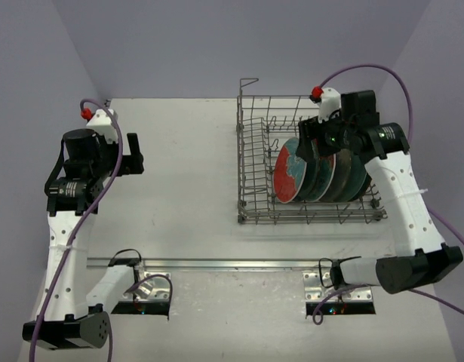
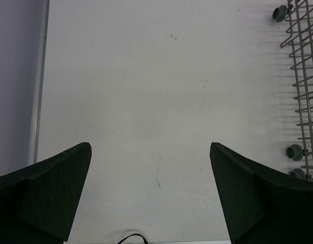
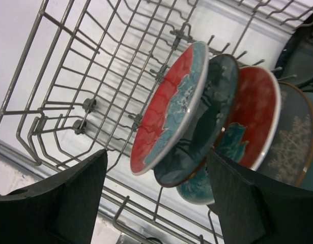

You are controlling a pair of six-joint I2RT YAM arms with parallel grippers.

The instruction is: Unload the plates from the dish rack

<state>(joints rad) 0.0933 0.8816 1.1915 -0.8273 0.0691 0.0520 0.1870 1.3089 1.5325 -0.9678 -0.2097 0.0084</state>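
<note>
The grey wire dish rack [image 1: 254, 162] stands at the right of the table. Several plates stand on edge in its middle and right part. The leftmost is red-and-teal [image 1: 290, 172] [image 3: 169, 109], then a dark teal one [image 3: 204, 122], another red-and-teal one [image 3: 250, 114] and a grey-teal one [image 3: 296, 134]. My right gripper [image 1: 313, 145] [image 3: 157, 175] is open, hovering above the rack over the top edges of the first plates, holding nothing. My left gripper [image 1: 133, 153] [image 2: 150, 168] is open and empty over bare table at the left, far from the rack.
The rack's far left part holds only upright tines [image 3: 90, 104]. A raised wire loop [image 1: 248, 81] stands at its back left corner. The rack's edge shows in the left wrist view [image 2: 304, 76]. Purple walls enclose the table. A metal rail [image 1: 232, 263] runs along the near edge.
</note>
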